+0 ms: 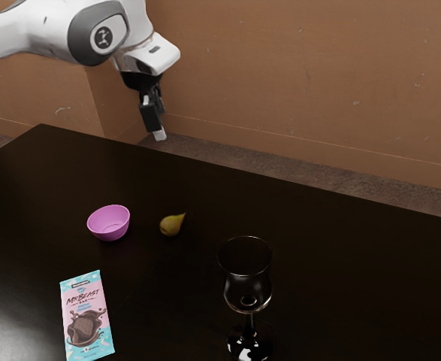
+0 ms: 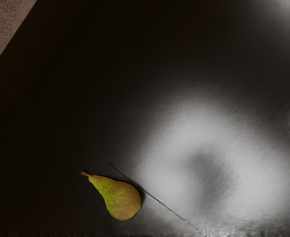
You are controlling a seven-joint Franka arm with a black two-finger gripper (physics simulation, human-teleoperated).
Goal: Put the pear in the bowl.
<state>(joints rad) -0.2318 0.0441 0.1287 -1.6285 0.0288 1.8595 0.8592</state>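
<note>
Gripper [image 1: 159,135]: raised above table height, pointing downward, seen in the exterior view against the background just beyond the far edge of the table [image 1: 310,226]. Whether it stands apart or together cannot be told. It is joined to the white arm [image 1: 141,56], which enters from the exterior view's upper left.

Pear [image 1: 172,225]: on its side on the table top, outside the bowl [image 1: 109,223] and well apart from the gripper. The stem points toward the far edge and the exterior view's right. In the wrist view, a thin dark line passes close beside the pear's rounded body, and a pale sheen marks the table surface nearby.

Bowl: pink, upright, near the pear with a gap between them, on the side toward the table's far corner at the exterior view's left.

Chocolate packet [image 1: 86,316]: flat on the table, farther from the far edge than the bowl.

Goblet [image 1: 248,293]: dark, glossy, upright, well away from the far edge, toward the exterior view's right from the packet.

Surroundings: brown wall [image 1: 303,68] and carpeted floor [image 1: 325,177] beyond the far edge.
</note>
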